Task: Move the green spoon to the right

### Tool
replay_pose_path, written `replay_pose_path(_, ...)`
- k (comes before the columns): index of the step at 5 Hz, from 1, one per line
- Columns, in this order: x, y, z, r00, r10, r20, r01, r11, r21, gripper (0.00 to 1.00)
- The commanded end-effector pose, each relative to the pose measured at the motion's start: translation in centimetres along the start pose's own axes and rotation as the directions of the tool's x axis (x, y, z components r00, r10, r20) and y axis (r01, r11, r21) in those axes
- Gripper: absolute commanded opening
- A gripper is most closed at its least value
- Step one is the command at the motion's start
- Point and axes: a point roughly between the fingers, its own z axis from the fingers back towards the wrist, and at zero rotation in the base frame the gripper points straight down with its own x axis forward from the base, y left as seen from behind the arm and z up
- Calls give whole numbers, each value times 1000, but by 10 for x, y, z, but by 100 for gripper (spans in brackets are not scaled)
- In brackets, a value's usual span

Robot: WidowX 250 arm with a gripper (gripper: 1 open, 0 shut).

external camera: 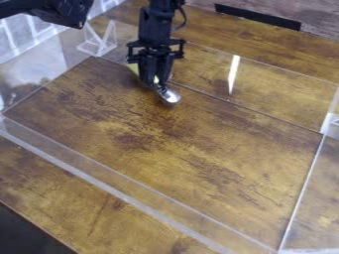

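Observation:
The green spoon (169,95) rests with its shiny silver bowl on the wooden table, left of centre at the back. Its yellow-green handle runs up between the black fingers and is mostly hidden by them. My gripper (159,83) points straight down over it and is shut on the handle. The black arm rises from there to the top edge of the camera view.
Low clear acrylic walls (133,193) fence the wooden table (199,149) at the front, left and right. A clear plastic stand (93,40) sits at the back left, close to the arm. A dark strip (259,12) lies along the back edge.

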Motion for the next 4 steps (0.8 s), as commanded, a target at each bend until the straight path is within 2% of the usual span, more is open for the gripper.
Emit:
replay_pose_path(1, -7, 2, 63, 999, -19, 35, 24, 992, -122, 0)
replay_pose_path(3, -21, 9, 102, 999, -53, 4, 53, 980, -189, 0)
replay_pose_path(4, -37, 12, 122, 996, -87, 1, 85, 972, -220, 0)
